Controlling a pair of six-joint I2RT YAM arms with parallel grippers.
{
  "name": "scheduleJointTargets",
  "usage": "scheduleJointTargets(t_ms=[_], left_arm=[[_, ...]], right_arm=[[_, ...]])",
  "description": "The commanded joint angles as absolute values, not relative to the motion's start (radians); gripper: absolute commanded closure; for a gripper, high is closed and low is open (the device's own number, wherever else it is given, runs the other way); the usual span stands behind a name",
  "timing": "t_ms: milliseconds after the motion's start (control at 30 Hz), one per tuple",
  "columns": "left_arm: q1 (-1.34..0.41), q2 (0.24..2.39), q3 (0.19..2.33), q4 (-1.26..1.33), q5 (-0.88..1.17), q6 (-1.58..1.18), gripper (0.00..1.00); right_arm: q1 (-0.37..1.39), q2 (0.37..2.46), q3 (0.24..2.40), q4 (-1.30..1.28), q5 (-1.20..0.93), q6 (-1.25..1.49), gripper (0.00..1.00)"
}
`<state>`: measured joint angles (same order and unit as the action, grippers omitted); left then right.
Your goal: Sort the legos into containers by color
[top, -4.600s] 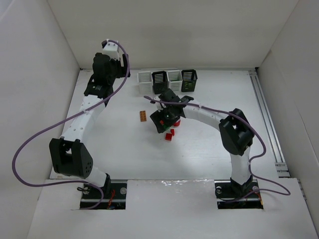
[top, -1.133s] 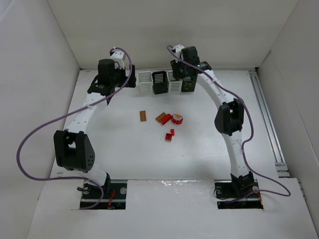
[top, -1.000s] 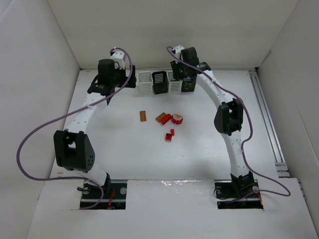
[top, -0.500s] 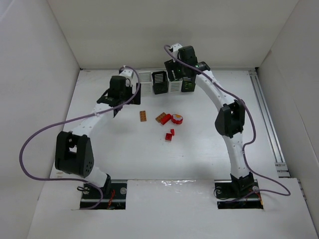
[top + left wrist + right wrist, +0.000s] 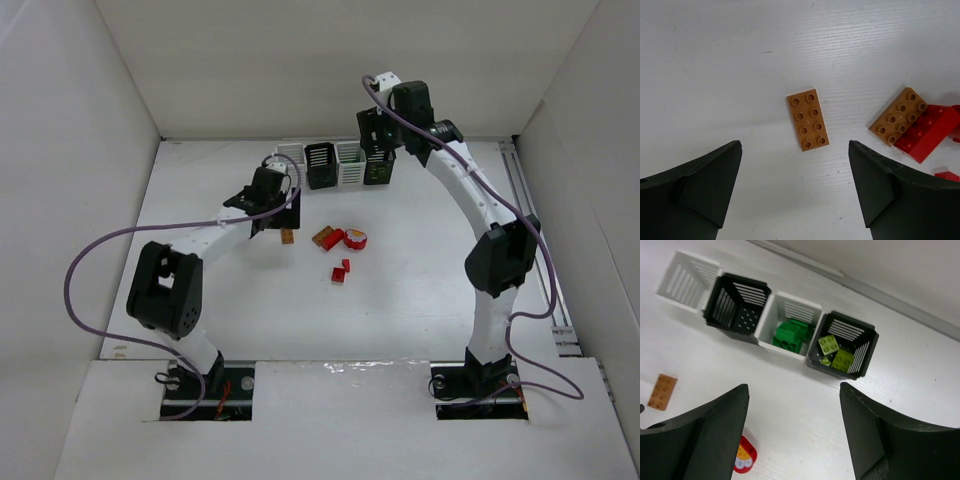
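Left end effector (image 5: 794,146) released above an orange lego (image 5: 808,120); right end effector (image 5: 793,388) released over the containers

The orange lego lies flat, studs up, on the white tabletop (image 5: 420,290), alone and framed between the left arm's two wide-spread fingers, which do not touch it. To its right a second orange lego (image 5: 897,116) sits against a red lego (image 5: 927,132), with two small red legos (image 5: 340,271) and a red rounded piece (image 5: 355,240) nearby. At the far edge stand the four containers in a row: a white bin (image 5: 687,280), a black bin (image 5: 726,305), a second white bin (image 5: 797,300) holding green legos (image 5: 789,333), and a second black bin (image 5: 861,357) holding yellow-green legos (image 5: 837,352). The right arm's fingers are spread apart with nothing between them, high above the two filled bins
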<state>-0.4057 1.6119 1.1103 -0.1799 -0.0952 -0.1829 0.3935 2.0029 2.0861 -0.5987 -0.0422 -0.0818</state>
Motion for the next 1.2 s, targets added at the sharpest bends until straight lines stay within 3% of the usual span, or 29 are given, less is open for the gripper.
scheduleJointTargets(t_ms=[0,600,1000,1167], left_arm=[[-0.419,1.672,1.181,-0.21,-0.143,-0.247,0.15],[-0.48,1.816,1.227,-0.253,-0.207,-0.36,0.21],[-0.48,1.882,1.25,-0.253,-0.207,-0.351,0.33],[-0.48,1.902,1.241,-0.253,-0.227,-0.351,0.45]], right_arm=[[0.38,1.964,2.04,-0.589,-0.037,-0.086,0.22],[0.362,1.965,2.051,-0.598,-0.028,-0.086,0.21],[0.362,1.983,2.071,-0.598,-0.028,-0.086,0.21],[0.362,1.993,2.08,-0.607,-0.028,-0.095,0.21]])
